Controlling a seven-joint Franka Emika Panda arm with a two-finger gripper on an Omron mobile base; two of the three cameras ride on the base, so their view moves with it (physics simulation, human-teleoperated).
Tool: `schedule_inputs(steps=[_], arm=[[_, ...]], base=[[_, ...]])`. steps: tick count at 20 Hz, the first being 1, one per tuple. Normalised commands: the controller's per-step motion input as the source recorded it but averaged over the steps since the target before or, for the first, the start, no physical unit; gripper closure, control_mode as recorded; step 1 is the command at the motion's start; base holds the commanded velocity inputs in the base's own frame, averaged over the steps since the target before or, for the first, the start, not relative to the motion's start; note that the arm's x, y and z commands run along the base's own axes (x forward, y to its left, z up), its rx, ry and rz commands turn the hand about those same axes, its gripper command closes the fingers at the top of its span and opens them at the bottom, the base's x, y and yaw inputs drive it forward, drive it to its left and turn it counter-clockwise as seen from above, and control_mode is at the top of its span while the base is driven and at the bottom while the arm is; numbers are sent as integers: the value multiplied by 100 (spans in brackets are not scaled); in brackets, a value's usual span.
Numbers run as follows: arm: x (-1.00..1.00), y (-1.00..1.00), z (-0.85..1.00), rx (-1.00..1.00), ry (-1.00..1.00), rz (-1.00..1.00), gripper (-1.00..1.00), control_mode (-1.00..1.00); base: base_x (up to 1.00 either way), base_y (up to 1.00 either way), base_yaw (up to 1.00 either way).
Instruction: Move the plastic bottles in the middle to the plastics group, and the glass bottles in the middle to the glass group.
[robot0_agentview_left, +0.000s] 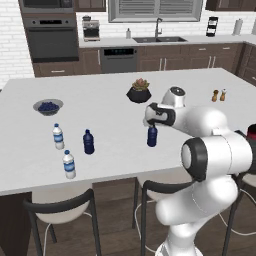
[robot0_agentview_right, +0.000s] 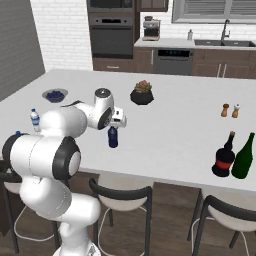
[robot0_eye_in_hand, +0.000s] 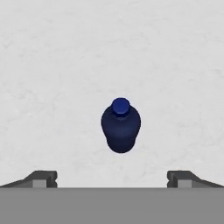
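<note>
navy bottle (robot0_eye_in_hand: 120, 127) upright on counter (robot0_eye_in_hand: 52, 65), open tool (robot0_eye_in_hand: 112, 178) directly above

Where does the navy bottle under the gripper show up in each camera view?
Left base view: navy bottle right of centre, below the gripper.
Right base view: left of centre, before the potted plant.
Hand view: centre, seen from above.
Shared landmark: the potted plant.
</note>
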Motion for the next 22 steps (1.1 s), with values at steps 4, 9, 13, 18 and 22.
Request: schedule_inputs(steps=[4,9,13,18,22], arm=[[34,0,-26,0,0,-9,-100,-100],[31,0,-19,0,0,-2,-100,-100],[17,0,-11,0,2,0,-100,-100],[11,0,-9,0,4,0,-100,-100],[18,0,-17,0,4,0,-100,-100]], base=[[0,0,0],[0,0,0],[0,0,0],[0,0,0],[0,0,0]])
